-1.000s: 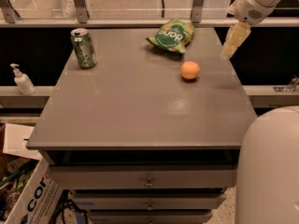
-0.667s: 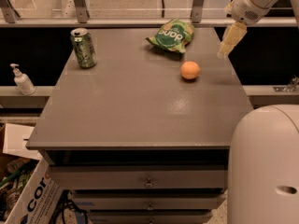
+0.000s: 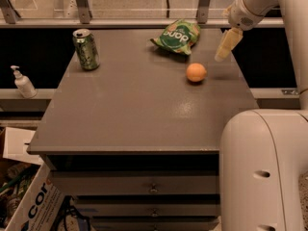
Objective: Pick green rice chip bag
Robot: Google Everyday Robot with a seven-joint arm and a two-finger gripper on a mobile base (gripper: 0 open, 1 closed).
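Note:
The green rice chip bag (image 3: 177, 35) lies flat at the far middle of the grey table (image 3: 139, 105), green with white lettering and pale edges. My gripper (image 3: 227, 46) hangs over the table's far right edge, to the right of the bag and a little above the surface. It holds nothing. An orange (image 3: 196, 72) sits between the bag and the gripper, slightly nearer to me.
A green soda can (image 3: 86, 49) stands at the far left of the table. A white pump bottle (image 3: 22, 82) stands on a ledge to the left. A cardboard box (image 3: 24, 196) sits on the floor at lower left. My white arm base (image 3: 262, 170) fills the lower right.
The gripper has drifted slightly left and down, toward the bag. The robot's white body has come further into the lower right of the view. The objects on the table have not moved.

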